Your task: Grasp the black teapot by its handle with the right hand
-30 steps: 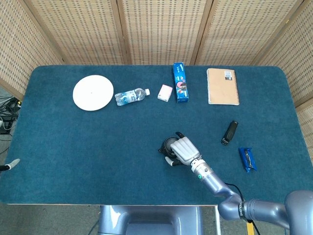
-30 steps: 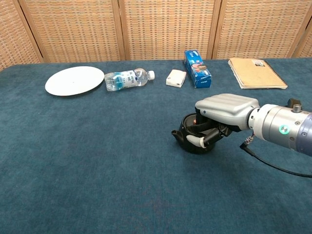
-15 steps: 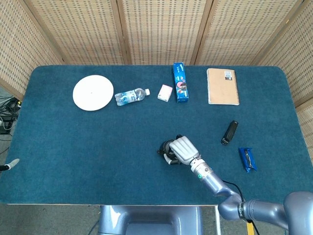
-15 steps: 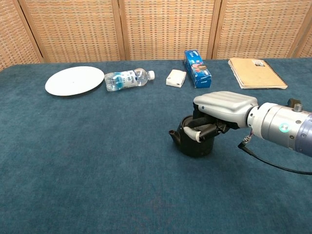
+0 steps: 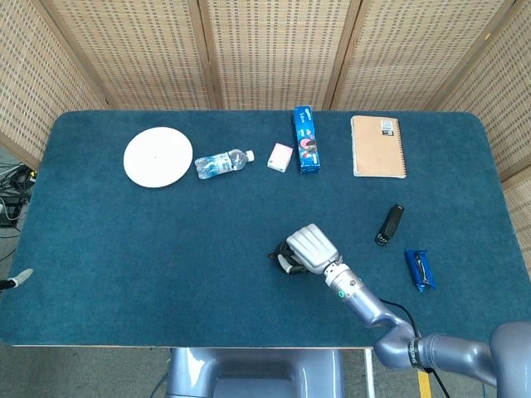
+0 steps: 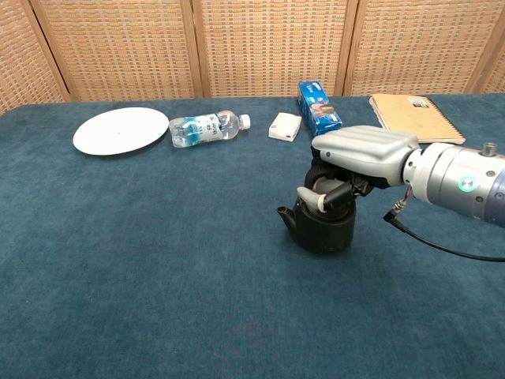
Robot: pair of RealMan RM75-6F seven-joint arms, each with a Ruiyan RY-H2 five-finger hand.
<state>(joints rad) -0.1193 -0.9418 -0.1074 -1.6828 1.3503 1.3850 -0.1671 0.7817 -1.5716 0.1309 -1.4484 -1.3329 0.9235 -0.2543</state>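
Note:
The black teapot (image 6: 323,233) stands upright on the blue table cloth at centre right, its spout pointing left. In the head view only a sliver of the teapot (image 5: 279,254) shows past the hand. My right hand (image 6: 359,154) reaches in from the right, lies over the pot's top and grips the handle, fingers curled under it. From above, the same right hand (image 5: 309,247) covers most of the pot. I cannot tell whether the pot's base touches the cloth. A fingertip of my left hand shows at the left edge of the head view.
Along the far side lie a white plate (image 5: 158,157), a water bottle (image 5: 222,162), a small white box (image 5: 280,156), a blue carton (image 5: 305,138) and a notebook (image 5: 378,146). A black device (image 5: 389,224) and a blue packet (image 5: 421,269) lie right of the hand.
My right hand stayed closed around the handle and rose a little. The teapot came up from a tilt to upright with it.

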